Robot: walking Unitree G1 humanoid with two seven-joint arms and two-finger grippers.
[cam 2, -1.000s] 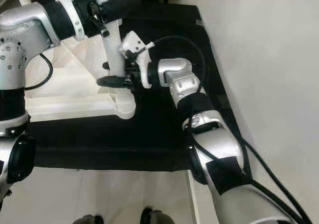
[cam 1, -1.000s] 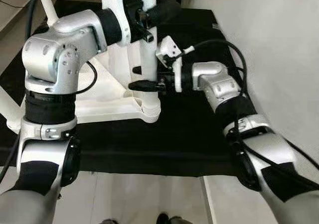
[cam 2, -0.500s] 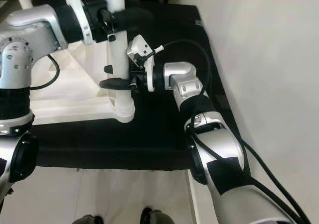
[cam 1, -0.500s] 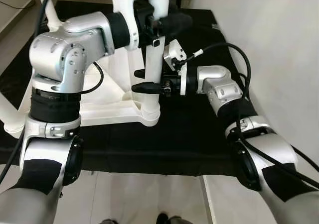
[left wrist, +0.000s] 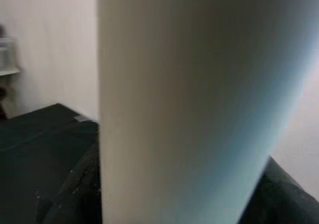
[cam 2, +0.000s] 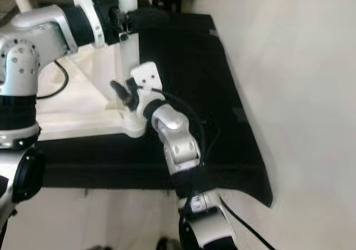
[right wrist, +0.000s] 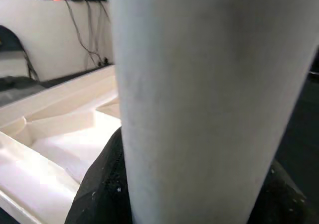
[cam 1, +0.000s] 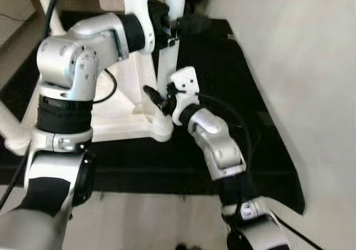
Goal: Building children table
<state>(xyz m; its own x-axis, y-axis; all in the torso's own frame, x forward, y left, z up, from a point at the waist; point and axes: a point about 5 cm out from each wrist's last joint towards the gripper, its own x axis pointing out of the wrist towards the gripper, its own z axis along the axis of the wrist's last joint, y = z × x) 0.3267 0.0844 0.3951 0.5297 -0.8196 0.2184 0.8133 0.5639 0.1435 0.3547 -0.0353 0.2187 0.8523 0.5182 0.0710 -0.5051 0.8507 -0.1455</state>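
I see the white table (cam 1: 119,122) lying upside down on a black mat (cam 1: 233,94), its underside frame facing up. One white leg (cam 1: 169,55) stands upright in the near right corner socket (cam 1: 161,129) of the frame.

My left gripper (cam 1: 181,23) is clamped on the leg high up, one black finger (cam 1: 194,23) wrapped round its right side. In the left wrist view the leg (left wrist: 184,99) runs between the dark fingers (left wrist: 75,194), close against them.

My right gripper (cam 1: 158,101) holds the same leg low down, just above the socket; a black finger (cam 1: 153,94) shows on the leg's left side. The right wrist view has the leg (right wrist: 204,99) pressed between the fingers (right wrist: 102,184), with the frame's ribs (right wrist: 60,129) behind.

A white wall (cam 1: 300,66) borders the mat on the right.
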